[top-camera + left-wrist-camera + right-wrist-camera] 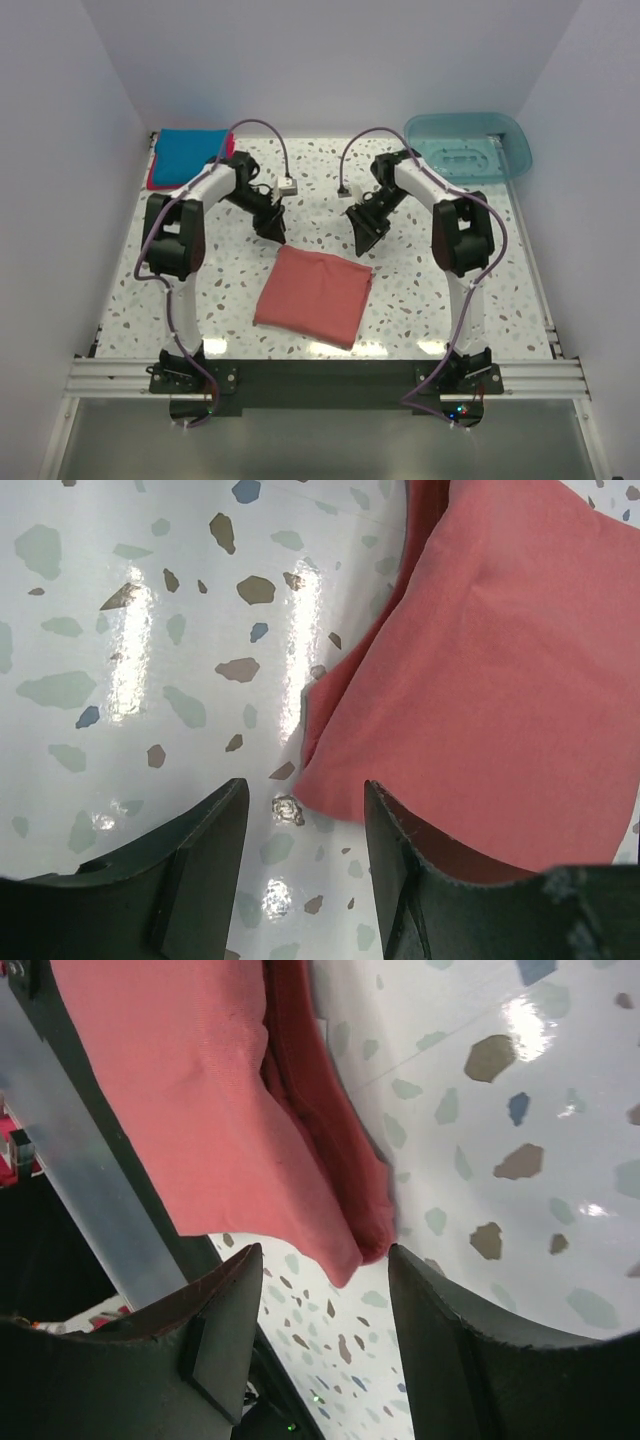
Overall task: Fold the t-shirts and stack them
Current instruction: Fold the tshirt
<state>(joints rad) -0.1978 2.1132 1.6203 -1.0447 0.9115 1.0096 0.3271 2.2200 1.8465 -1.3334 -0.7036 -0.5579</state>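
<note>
A salmon-red t-shirt (315, 296) lies folded into a rough square in the middle of the speckled table. My left gripper (272, 230) hovers just past its far left corner, jaws open and empty. In the left wrist view the shirt (500, 680) fills the right side, and its corner reaches toward the gap of the left gripper (300, 825). My right gripper (365, 235) hangs open by the far right corner. The right wrist view shows the shirt's (200, 1110) folded corner just ahead of the right gripper (325, 1290). A bright blue t-shirt (190, 155) rests folded on a crimson-pink one (152, 181) at the back left.
A translucent teal tub (470, 148) stands at the back right corner. White walls close in the table on three sides. An aluminium rail (320, 375) with both arm bases runs along the near edge.
</note>
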